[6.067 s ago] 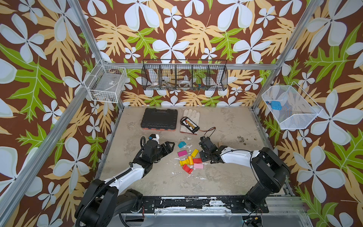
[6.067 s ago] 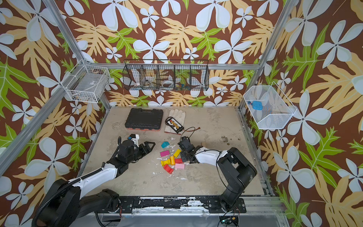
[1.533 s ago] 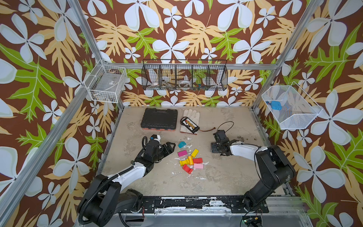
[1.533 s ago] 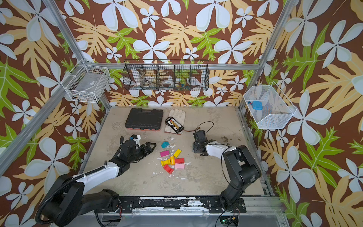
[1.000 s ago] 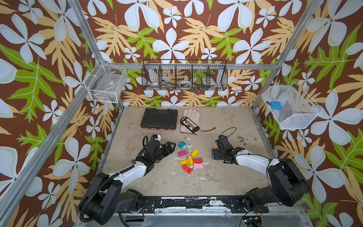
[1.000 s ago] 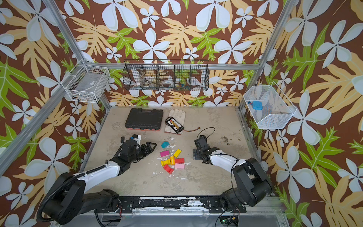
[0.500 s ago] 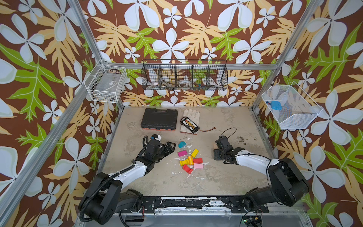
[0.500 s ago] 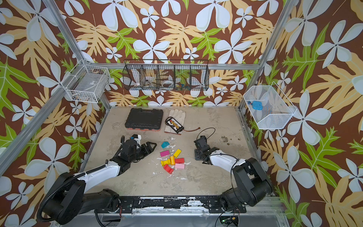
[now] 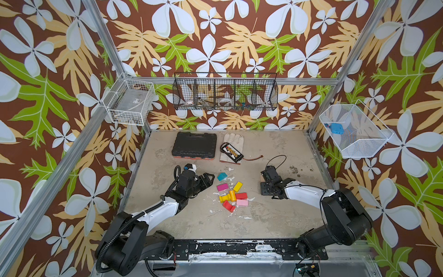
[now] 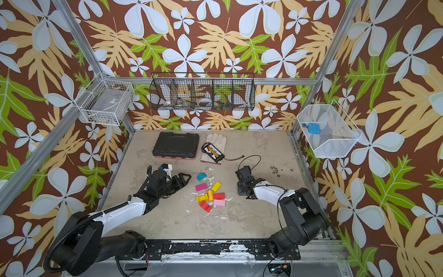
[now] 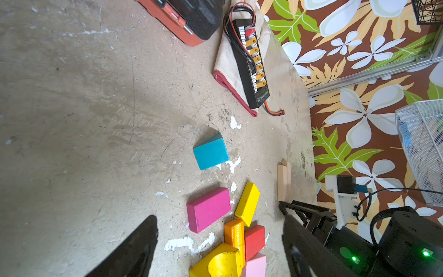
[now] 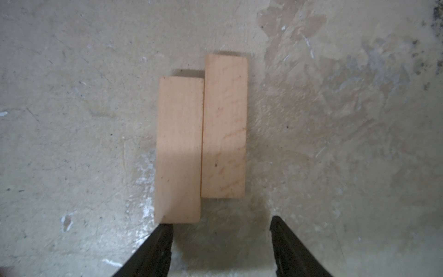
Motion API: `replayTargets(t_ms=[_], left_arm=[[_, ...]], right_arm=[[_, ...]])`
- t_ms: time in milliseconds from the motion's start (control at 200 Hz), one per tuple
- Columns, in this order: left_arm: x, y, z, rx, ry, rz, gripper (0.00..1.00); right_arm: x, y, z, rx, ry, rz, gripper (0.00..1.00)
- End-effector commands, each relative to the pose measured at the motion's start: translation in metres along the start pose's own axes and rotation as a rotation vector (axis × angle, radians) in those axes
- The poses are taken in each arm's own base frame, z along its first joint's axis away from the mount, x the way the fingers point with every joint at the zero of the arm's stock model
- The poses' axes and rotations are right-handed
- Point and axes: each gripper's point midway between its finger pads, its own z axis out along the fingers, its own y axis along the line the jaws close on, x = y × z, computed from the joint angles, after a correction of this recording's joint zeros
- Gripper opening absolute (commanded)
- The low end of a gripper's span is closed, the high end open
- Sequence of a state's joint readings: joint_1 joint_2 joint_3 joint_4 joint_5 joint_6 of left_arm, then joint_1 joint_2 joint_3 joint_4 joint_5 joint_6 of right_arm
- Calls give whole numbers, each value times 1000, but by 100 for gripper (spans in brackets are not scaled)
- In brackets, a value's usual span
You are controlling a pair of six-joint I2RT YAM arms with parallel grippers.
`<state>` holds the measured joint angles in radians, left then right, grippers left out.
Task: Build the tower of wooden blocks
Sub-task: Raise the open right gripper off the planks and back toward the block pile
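**Blocks loose on the floor, both grippers empty**

In both top views the pile [image 9: 231, 195] [image 10: 210, 195] of coloured blocks lies flat on the floor [image 9: 239, 223], none on top of another. The left gripper [image 9: 211, 179] [image 10: 187, 178] sits low just left of the pile, jaws spread wide with nothing in them. The right gripper [image 9: 265, 188] [image 10: 241, 189] hangs right of the pile, well apart from it and tipped down. A sliver of the tan bars [image 9: 260, 178] peeks out beside it.

From the left wrist, the black fingers [image 11: 134, 244] stand far apart and bare. The pile lies just ahead, with the magenta block [image 11: 208, 208] at its near edge and the teal block [image 11: 211, 153] just beyond it. The tan bars [image 11: 282, 182] lie past the pile, by the right gripper.

From the right wrist, the two tan bars [image 12: 224, 124] lie flat with long sides touching, one set further ahead. The fingers [image 12: 155, 249] are parted and hold nothing. One tip sits at the nearer bar's corner; I cannot tell whether it touches.
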<state>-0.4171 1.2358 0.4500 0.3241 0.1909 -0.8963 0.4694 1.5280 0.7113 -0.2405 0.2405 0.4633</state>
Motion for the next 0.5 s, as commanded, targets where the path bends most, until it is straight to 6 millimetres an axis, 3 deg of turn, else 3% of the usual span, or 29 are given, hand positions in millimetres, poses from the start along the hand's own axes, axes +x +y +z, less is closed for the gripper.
replayTargets(t_ms=[0,491], left_arm=[[-4,-4,-2,9,-19,12,83],[-2,-4,1,12,-5,6,83]], right_arm=[[1,-3,2,28,11,-6,65],[1,-3,7,40,25,-11,63]])
